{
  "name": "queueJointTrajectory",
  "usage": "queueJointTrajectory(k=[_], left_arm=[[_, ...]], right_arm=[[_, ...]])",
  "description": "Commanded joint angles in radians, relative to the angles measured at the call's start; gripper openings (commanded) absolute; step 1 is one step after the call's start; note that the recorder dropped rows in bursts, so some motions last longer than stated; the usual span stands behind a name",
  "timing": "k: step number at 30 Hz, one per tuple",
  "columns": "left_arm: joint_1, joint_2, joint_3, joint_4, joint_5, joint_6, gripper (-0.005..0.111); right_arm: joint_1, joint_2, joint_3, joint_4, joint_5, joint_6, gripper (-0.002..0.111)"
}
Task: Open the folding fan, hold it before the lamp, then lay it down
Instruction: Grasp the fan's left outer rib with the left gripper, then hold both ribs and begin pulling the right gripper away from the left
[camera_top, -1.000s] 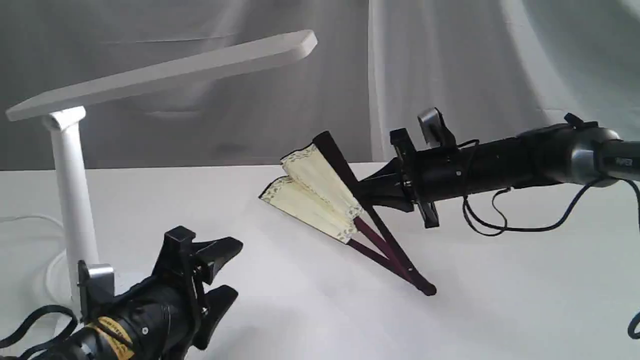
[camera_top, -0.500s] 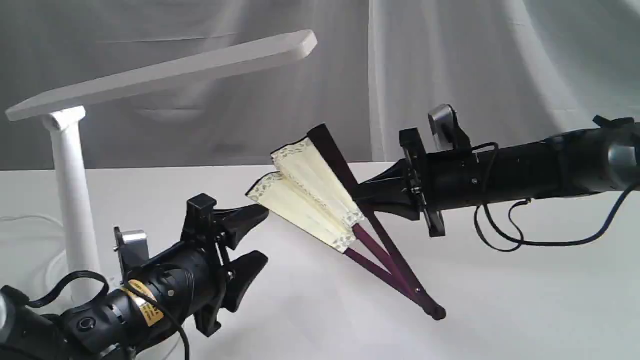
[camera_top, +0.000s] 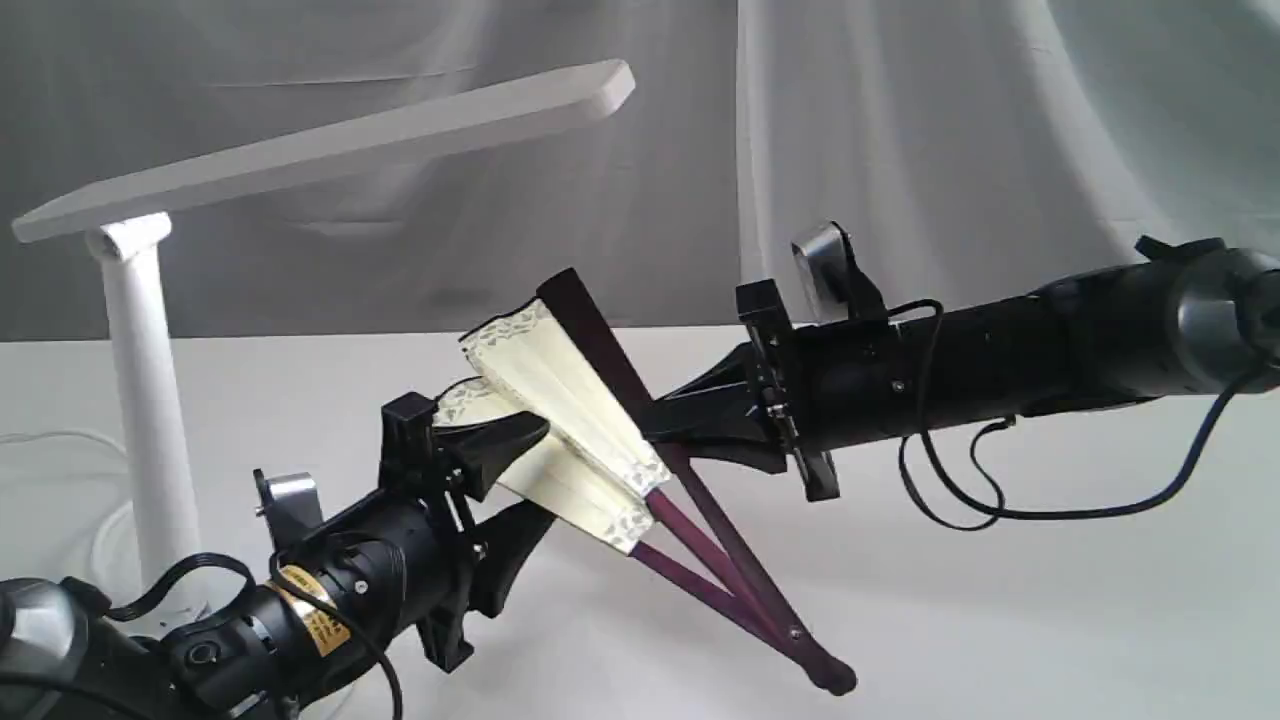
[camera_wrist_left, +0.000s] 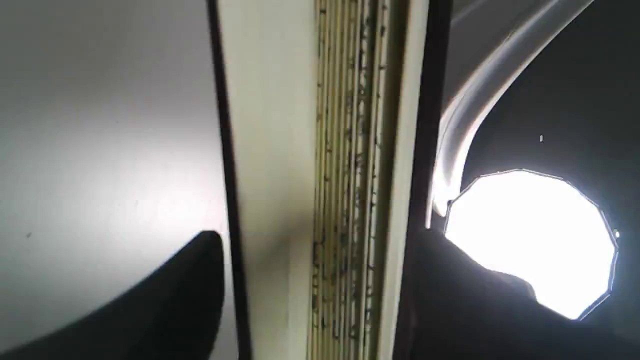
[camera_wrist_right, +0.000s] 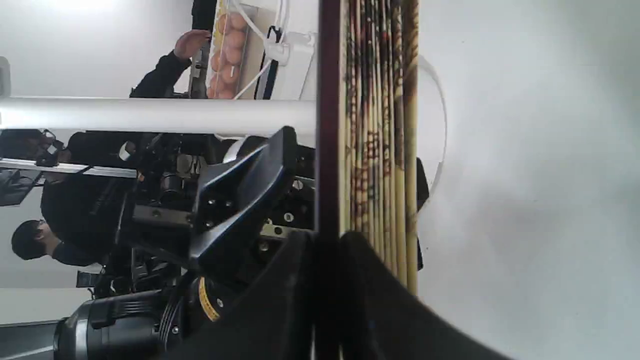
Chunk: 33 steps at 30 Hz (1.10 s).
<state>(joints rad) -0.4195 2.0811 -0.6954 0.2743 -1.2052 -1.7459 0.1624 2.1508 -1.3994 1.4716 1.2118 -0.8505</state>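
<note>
Plainly, left pincer (camera_top: 545, 468) (parted) straddles lower edge of folding fan (camera_top: 570, 400).

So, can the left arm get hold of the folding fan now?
Probably yes: the left gripper has its open jaws either side of the folding fan, nothing in between; the right gripper grips its upper guard.

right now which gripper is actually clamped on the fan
The right gripper, shut on the dark upper guard of the folding fan. The left gripper only straddles the lower pleats, jaws open with a gap showing.
</note>
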Motion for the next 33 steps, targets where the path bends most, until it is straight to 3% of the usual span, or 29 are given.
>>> queueJointTrajectory(k=[1, 11, 18, 21, 24, 30, 33], left_arm=[[0.002, 0.001, -0.004, -0.014, -0.016, -0.008, 0.049], [0.002, 0.001, -0.004, -0.053, -0.016, -0.008, 0.047], [0.002, 0.001, -0.004, -0.056, -0.016, -0.006, 0.018], [0.002, 0.001, -0.004, -0.062, -0.016, -0.001, 0.012], [0.002, 0.003, -0.009, -0.063, -0.016, 0.001, 0.018], [0.002, 0.003, -0.009, -0.09, -0.016, 0.003, 0.046], [0.002, 0.003, -0.009, -0.105, -0.016, 0.003, 0.048]], right_arm=[[-0.002, -0.016, 0.006, 0.022, 0.009, -0.009, 0.0], [-0.002, -0.016, 0.006, 0.033, 0.009, -0.005, 0.0], [-0.002, -0.016, 0.006, 0.033, 0.009, 0.02, 0.0], [-0.002, -0.016, 0.006, 0.022, 0.009, 0.037, 0.0], [-0.002, -0.016, 0.006, 0.007, 0.009, 0.047, 0.0], [-0.002, -0.016, 0.006, 0.005, 0.009, 0.074, 0.0], [0.001, -0.016, 0.006, 0.005, 0.009, 0.076, 0.0]])
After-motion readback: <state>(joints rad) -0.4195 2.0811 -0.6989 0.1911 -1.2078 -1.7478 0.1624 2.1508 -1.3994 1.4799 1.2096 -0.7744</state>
